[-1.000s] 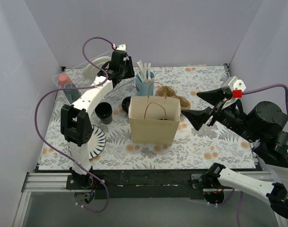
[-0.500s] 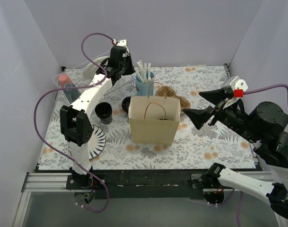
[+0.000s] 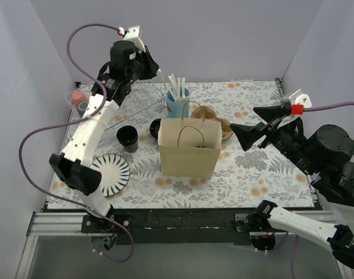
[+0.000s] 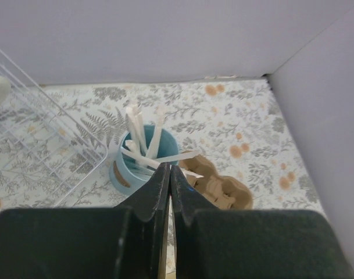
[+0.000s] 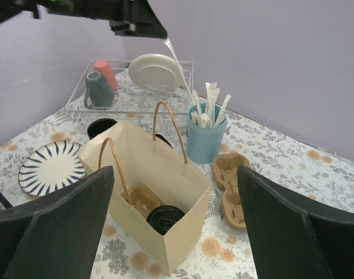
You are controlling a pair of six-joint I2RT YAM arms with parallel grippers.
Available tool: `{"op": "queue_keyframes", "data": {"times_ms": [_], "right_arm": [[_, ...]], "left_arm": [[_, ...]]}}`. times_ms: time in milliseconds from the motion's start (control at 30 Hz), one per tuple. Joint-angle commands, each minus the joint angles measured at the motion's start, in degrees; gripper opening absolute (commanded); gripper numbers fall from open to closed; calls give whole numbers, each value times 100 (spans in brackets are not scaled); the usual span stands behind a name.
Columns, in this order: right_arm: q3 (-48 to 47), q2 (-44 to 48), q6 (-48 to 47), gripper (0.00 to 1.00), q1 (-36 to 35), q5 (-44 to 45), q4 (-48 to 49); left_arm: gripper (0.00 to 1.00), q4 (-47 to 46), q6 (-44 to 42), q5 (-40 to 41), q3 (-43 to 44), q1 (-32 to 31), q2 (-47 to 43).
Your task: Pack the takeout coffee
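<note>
The takeout coffee, a black cup with a black sip lid, stands in a brown carrier inside the open brown paper bag; only its lid shows, and only in the right wrist view. My left gripper is raised high over the light blue cup and is shut on a thin white stick that hangs from its tips. My right gripper is open and empty, above and to the right of the bag.
A lidless black cup stands left of the bag, a striped plate in front of it. A wire dish rack with cups and a white plate is at the back left. A brown cup carrier lies behind the bag.
My left arm has risen and swung back-left from the light blue cup, drawing a white stick up with it. My right gripper has shifted slightly right.
</note>
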State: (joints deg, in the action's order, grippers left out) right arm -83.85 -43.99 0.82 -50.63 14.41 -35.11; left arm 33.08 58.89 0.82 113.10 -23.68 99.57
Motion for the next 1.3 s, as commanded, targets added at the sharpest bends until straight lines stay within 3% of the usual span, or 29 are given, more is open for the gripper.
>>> {"op": "queue_keyframes", "data": {"times_ms": [0,233,400,500,867,1000,1133,1233,1267], "right_arm": [[26,-22,-64,93,18,508,628],[422,110,-64,93,18,1687,1199],[238,-66,-240,93,10,1784,1068],[168,-119,-162,91,18,1784,1059],[115,-136,497,87,27,1845,735],[132,-180,1032,87,18,2030,-72],[168,-233,1437,87,18,1916,-662],[176,-400,1693,88,18,1820,-1137],[133,-478,1876,88,18,1715,-1295]], "left_arm": [[0,418,-194,-608,546,39,-982],[0,1429,-335,-1566,591,39,-1966],[0,1333,-2,-2655,100,39,-2914],[0,982,340,-3409,-673,39,-3250],[0,288,404,-3492,-2844,39,-3928],[0,-73,351,-3431,-3609,39,-3796],[42,-118,255,-3325,-3620,39,-3620],[63,58,79,-3167,-3436,39,-3515],[79,136,52,-3141,-3400,39,-3515]]}}
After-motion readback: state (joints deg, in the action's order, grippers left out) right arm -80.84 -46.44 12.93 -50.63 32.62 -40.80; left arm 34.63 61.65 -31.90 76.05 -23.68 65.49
